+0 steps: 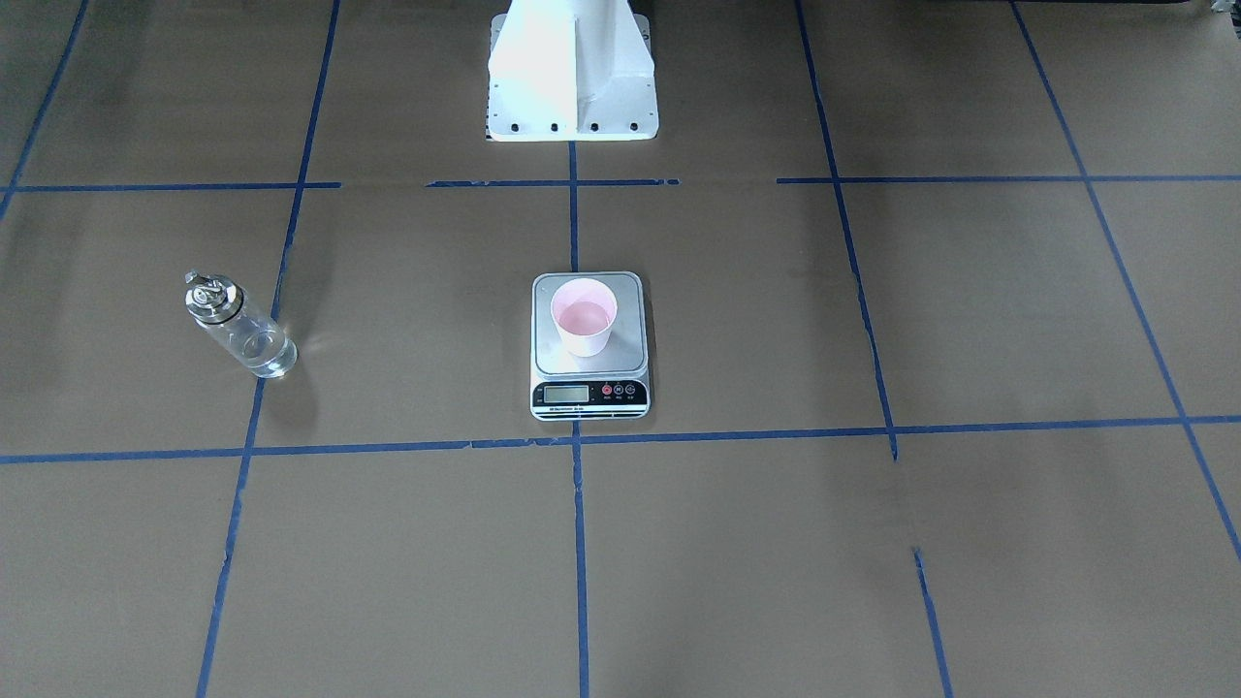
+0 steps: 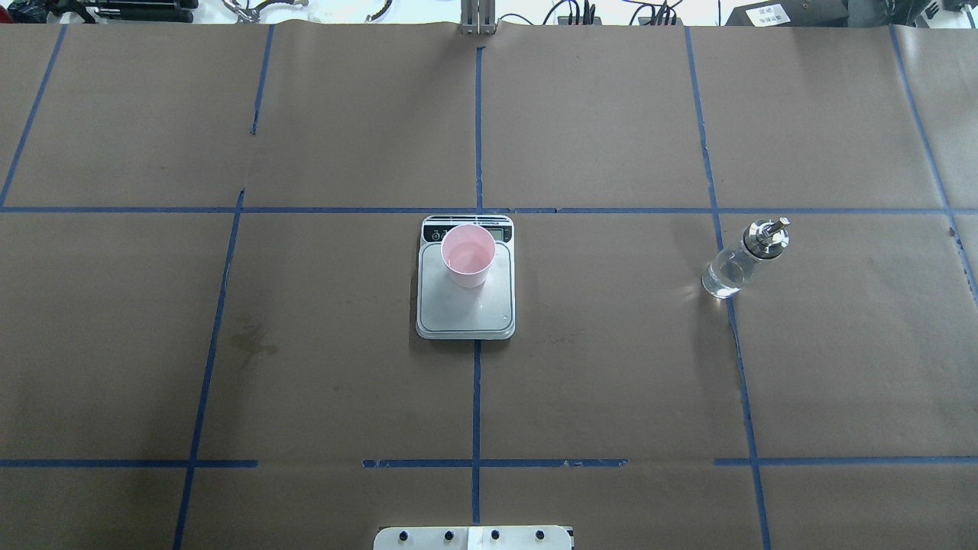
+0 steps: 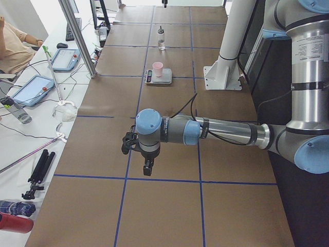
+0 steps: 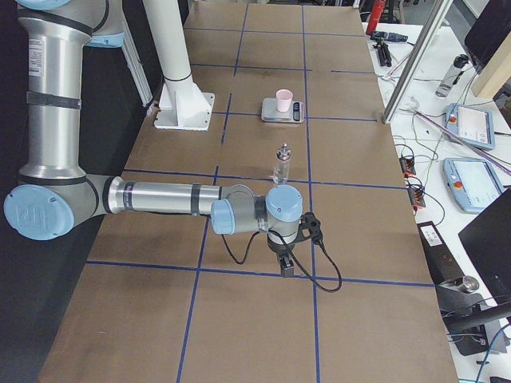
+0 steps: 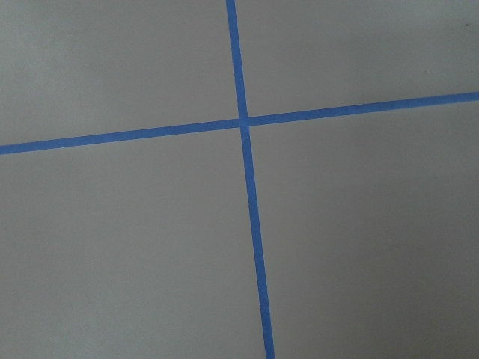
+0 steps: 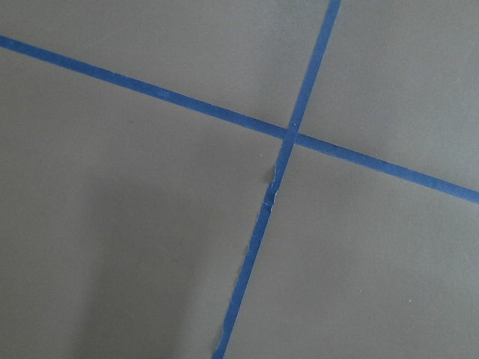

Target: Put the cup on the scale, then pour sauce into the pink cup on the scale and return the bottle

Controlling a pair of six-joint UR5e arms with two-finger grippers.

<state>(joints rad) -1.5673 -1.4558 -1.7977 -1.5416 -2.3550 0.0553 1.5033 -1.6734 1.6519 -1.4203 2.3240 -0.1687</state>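
The pale pink cup (image 1: pixel 583 317) stands upright on the silver scale (image 1: pixel 632 361) at the table's middle; both also show in the overhead view, the cup (image 2: pixel 467 254) on the scale (image 2: pixel 466 315). The clear bottle (image 2: pixel 741 260) with a silver pourer stands upright, alone, on the robot's right side (image 1: pixel 240 325), with clear sauce (image 2: pixel 722 279) in its lower part. Neither gripper is near these things. The left gripper (image 3: pixel 147 167) and right gripper (image 4: pixel 286 267) point down over bare table near the ends. I cannot tell whether they are open or shut. Both wrist views show only paper and tape.
Brown paper with a blue tape grid covers the table (image 2: pixel 611 367). The white robot base (image 1: pixel 572 87) stands behind the scale. Benches with tablets and cables run along the far side (image 3: pixel 36 87) (image 4: pixel 471 128), where an operator (image 3: pixel 13 43) sits.
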